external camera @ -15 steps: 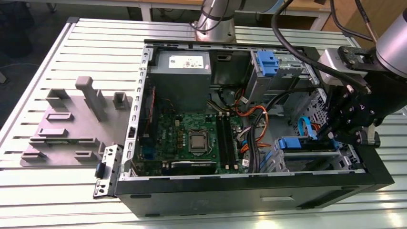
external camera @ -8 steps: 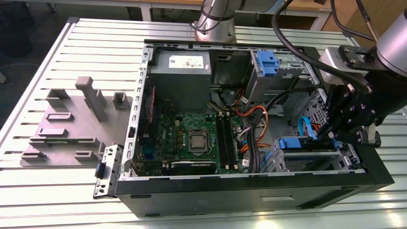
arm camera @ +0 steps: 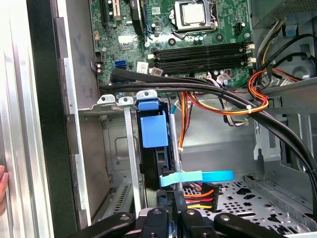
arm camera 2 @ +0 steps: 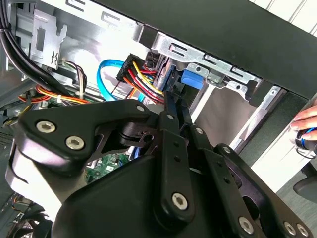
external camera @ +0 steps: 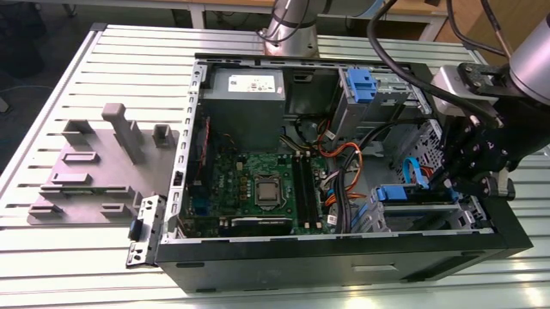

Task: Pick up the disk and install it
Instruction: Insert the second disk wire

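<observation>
The disk [external camera: 397, 193] stands on edge in the drive bay at the case's front corner, on the exterior view's right; its blue carrier shows in both wrist views [arm camera: 154, 130] [arm camera 2: 194, 79]. My gripper [external camera: 436, 187] is lowered into the case right beside that bay. In both wrist views its two black fingers lie close together, shut, with the gripper [arm camera: 171, 196] [arm camera 2: 171, 96] at the disk's cable end. I cannot tell whether the tips touch the disk. Nothing shows between the fingers.
The open computer case [external camera: 344, 257] lies on a slatted table. Inside are the motherboard [external camera: 257, 187], a grey power-supply box [external camera: 242, 96], a second blue carrier [external camera: 361, 84] and cable bundles [arm camera: 223, 99]. A grey fixture block [external camera: 94, 167] sits beside it. A person's hand [arm camera 2: 306, 124] is near the case.
</observation>
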`<state>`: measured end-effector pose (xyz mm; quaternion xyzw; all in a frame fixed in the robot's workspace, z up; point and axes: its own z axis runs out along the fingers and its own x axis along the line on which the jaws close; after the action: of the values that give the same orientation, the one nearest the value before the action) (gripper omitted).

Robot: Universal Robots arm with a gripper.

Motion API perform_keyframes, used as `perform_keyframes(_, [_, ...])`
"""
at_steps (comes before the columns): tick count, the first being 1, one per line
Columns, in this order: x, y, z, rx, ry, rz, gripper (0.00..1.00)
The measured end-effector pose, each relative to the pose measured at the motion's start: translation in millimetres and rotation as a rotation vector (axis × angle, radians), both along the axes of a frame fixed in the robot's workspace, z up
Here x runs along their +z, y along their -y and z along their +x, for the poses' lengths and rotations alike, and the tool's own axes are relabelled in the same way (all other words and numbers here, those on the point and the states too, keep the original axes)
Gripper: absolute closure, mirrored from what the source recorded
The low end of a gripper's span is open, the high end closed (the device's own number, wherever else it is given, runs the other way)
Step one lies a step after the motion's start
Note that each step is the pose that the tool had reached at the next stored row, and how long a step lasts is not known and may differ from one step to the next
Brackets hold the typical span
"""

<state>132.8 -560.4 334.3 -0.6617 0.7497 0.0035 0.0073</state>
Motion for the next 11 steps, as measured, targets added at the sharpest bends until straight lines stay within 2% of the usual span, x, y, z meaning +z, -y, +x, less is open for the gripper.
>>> perform_keyframes(7, [-2.7,0.0,0.0,0.001,-0.0001,-0.0003,0.84])
perform_keyframes(11, [-2.2,0.0,0.0,0.001,0.0000,0.0005,0.84])
